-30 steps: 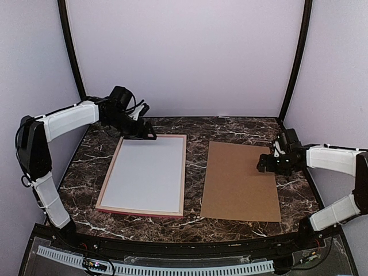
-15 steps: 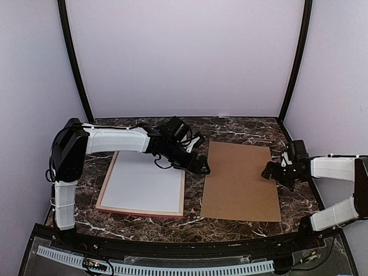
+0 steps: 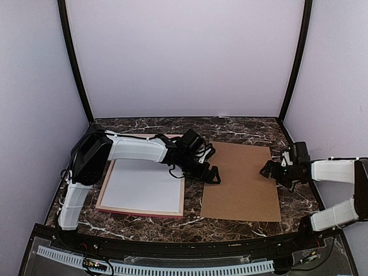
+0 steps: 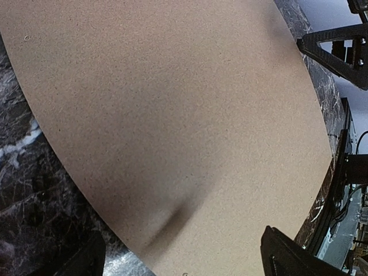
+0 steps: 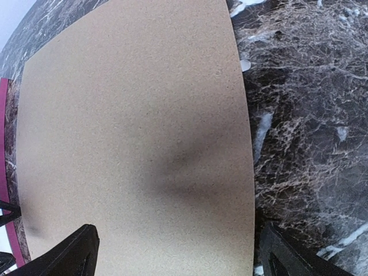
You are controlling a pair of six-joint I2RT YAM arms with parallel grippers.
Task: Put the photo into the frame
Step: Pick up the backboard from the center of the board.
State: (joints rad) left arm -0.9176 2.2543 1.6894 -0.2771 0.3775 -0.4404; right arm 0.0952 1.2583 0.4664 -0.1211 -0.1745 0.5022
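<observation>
The photo (image 3: 144, 184), white back up, lies in the frame (image 3: 141, 213) lengthwise front-to-back.

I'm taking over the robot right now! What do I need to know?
Left gripper: open, empty, over the left edge of the brown board.
Right gripper: open, empty, at its right edge.
The photo seems to lie white back up inside the frame, at the left of the table.
Done: photo placed, it seems.
Left: probably lay the board on top; neither gripper holds it yet.
</observation>
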